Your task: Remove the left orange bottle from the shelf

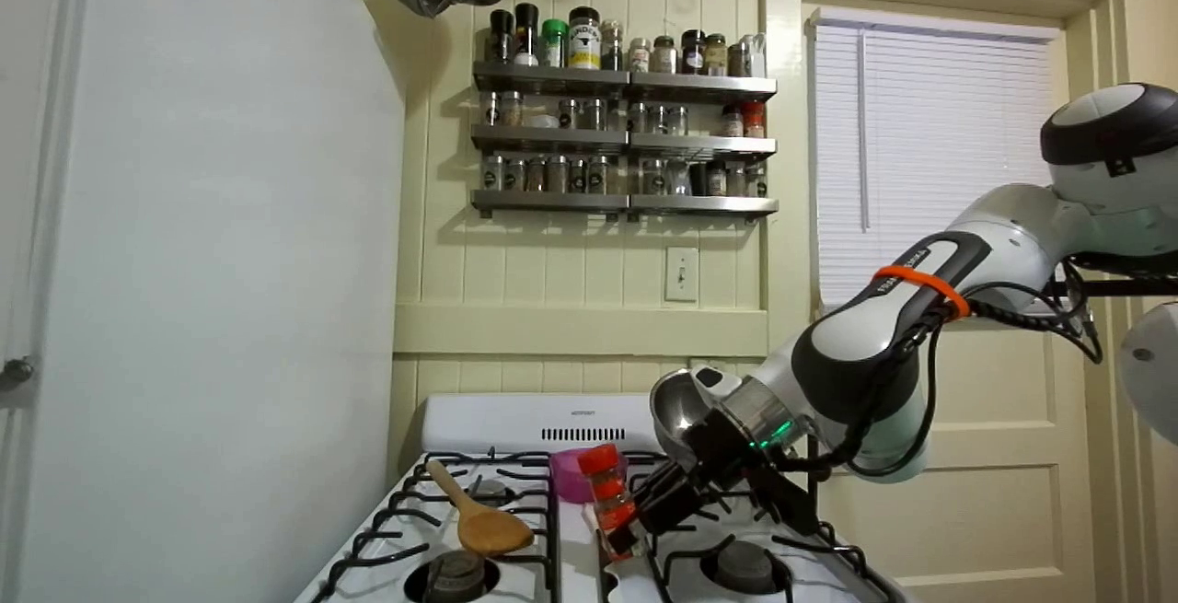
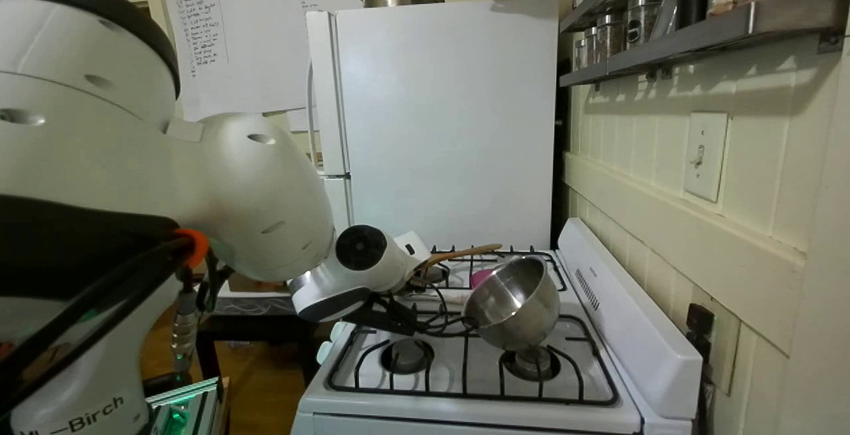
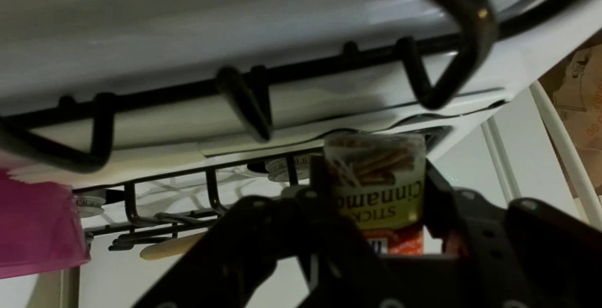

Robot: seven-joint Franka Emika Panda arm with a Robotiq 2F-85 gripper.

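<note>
My gripper (image 1: 628, 529) is shut on the orange bottle (image 1: 609, 491), a clear jar with an orange-red cap. In the wrist view the bottle (image 3: 376, 190) sits between both fingers and its upside-down label reads cinnamon sticks. In an exterior view it is tilted, cap up, low over the middle of the stove. Whether its base touches the stove I cannot tell. The shelf (image 1: 552, 202), a silver metal wall rack lined with small jars, is high above and away from the gripper. A red-capped jar (image 1: 754, 120) stands at its right end. The gripper is hidden in an exterior view.
The white stove (image 2: 478, 412) has black grates. A wooden spoon (image 1: 492, 529) lies on the left grates. A pink cup (image 1: 569, 479) is just behind the bottle. A tilted metal bowl (image 2: 514, 305) is close to the gripper. A white fridge (image 1: 230, 216) stands at the left.
</note>
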